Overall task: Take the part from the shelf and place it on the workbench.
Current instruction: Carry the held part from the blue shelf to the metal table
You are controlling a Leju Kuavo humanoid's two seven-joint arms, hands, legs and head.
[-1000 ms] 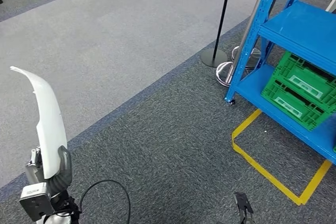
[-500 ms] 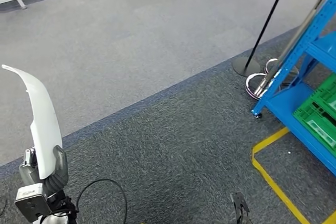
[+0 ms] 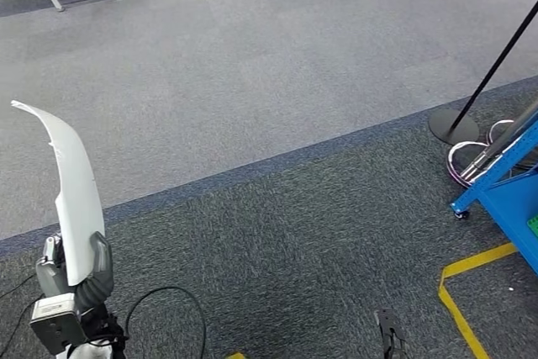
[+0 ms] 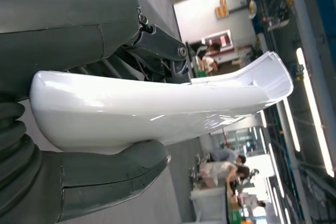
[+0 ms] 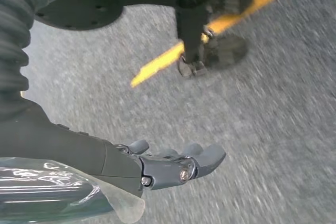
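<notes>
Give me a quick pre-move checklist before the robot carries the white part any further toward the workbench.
1. Grasp: left hand grips the white part at its lower end, thumb and fingers on opposite faces: ok.
2. Part attitude: upright, curved tip leaning toward the robot's left: ok.
3. Right hand: holds nothing, fingers extended over the carpet: ok.
4. Arm cable: the robot's own black cable loops out beside the left arm: not ok, possible snag.
5. Shelf clearance: blue shelf off to the right, apart from both arms: ok.
6. Workbench location: cannot tell.
</notes>
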